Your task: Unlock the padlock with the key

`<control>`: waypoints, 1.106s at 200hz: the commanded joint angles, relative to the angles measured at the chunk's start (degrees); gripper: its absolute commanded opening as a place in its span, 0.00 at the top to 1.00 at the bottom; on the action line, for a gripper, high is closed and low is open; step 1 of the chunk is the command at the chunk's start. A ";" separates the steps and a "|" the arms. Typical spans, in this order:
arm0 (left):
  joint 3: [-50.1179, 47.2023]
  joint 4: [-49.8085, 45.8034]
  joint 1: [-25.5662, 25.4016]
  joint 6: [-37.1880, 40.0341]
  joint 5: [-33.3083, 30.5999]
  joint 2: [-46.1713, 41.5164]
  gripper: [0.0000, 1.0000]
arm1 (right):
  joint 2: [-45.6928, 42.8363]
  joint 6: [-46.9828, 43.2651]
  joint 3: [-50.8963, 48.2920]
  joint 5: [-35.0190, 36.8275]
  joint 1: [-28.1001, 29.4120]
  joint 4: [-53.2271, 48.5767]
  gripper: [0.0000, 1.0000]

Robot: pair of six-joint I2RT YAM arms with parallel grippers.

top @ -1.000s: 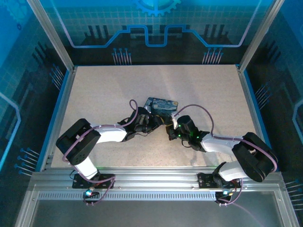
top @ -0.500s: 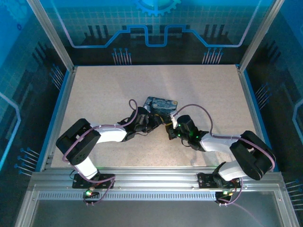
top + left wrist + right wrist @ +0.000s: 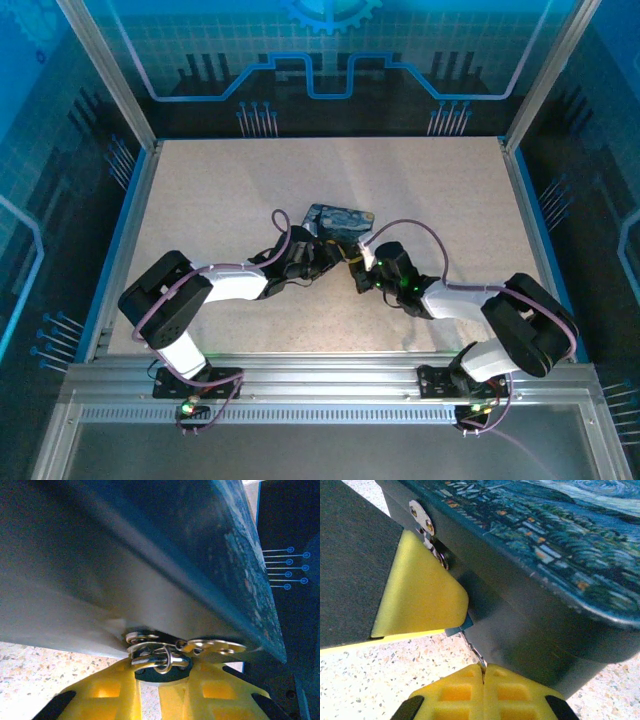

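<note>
While the painted box (image 3: 340,222) lay near the middle of the table (image 3: 220,180), both grippers sat low against its near side wall. The left gripper (image 3: 327,262) reached that wall from the box's left. In the left wrist view its yellow fingers (image 3: 105,690) stood almost together, pinching the dark blue padlock (image 3: 150,676) right under the box's lower edge. A cluster of silvery rings (image 3: 161,656) sat on top of the lock, touching the wall.

The right gripper (image 3: 483,670) was just beside it, toward the box's right. Its jaws were pressed together on the key (image 3: 473,650), a thin sliver of metal rising from between the fingertips along the box wall. The key's upper end met a small blue corner of the lock that showed beneath the other gripper's yellow pad (image 3: 415,590). A metal hasp (image 3: 422,517) was screwed to the box wall above that pad.
</note>
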 commanded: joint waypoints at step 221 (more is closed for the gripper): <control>0.43 0.70 -1.30 -1.17 3.51 3.51 0.79 | 0.65 15.33 4.99 -10.10 -1.15 -2.96 1.00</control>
